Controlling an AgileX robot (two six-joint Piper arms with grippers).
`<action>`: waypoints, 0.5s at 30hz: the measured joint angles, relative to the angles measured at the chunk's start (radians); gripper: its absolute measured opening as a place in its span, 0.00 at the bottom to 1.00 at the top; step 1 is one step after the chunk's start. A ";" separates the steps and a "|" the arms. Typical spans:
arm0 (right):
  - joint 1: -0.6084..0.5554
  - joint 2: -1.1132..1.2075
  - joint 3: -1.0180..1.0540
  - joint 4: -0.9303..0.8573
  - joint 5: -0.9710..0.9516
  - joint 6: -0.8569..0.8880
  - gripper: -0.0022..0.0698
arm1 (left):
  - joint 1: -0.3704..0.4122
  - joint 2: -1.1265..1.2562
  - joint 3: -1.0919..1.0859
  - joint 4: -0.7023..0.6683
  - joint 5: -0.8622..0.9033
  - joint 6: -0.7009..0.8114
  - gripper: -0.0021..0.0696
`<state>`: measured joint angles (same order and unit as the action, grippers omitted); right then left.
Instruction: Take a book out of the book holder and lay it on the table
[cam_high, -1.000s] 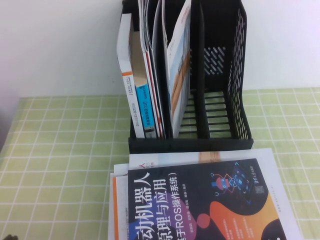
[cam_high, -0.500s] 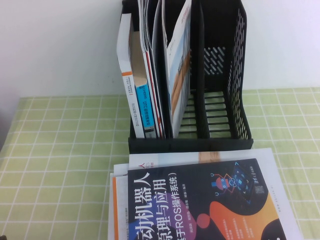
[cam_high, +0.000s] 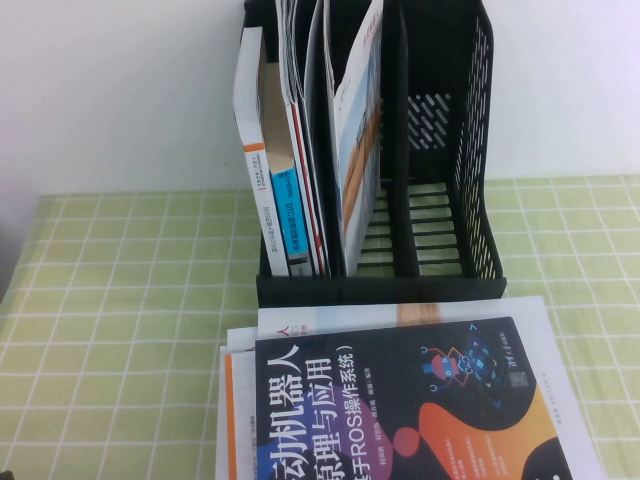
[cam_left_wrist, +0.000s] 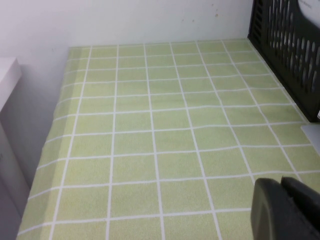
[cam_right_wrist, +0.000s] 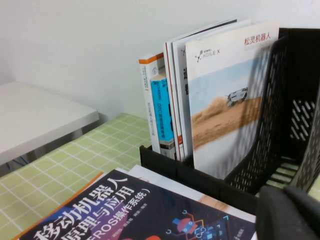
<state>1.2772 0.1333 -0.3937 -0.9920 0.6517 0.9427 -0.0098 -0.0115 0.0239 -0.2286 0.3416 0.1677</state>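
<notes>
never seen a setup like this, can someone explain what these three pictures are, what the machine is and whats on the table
It is a robot with two arms, each ending in a gripper. One picture comes from a raised camera looking down at the table; the other two come from cameras on the arms' wrists.

The green checked table carries a black book holder with a few books upright in its left slots. In front of it the book, black with white Chinese characters, lies flat on top of other books.

The left gripper shows as a dark shape above bare cloth beside the holder. The right gripper is shut, empty, and is held high, back from the holder. Neither holds anything.
</notes>
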 joint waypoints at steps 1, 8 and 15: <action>0.000 0.000 0.000 0.000 0.000 0.000 0.04 | 0.000 0.000 0.000 0.000 0.002 0.000 0.03; -0.222 -0.016 0.000 0.000 -0.034 -0.002 0.04 | 0.000 0.000 0.000 0.000 0.002 -0.006 0.03; -0.708 -0.023 0.000 -0.005 -0.180 -0.002 0.04 | 0.000 0.000 0.000 0.000 0.002 -0.006 0.03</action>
<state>0.5688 0.1108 -0.3937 -0.9968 0.4714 0.9409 -0.0098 -0.0115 0.0239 -0.2286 0.3434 0.1620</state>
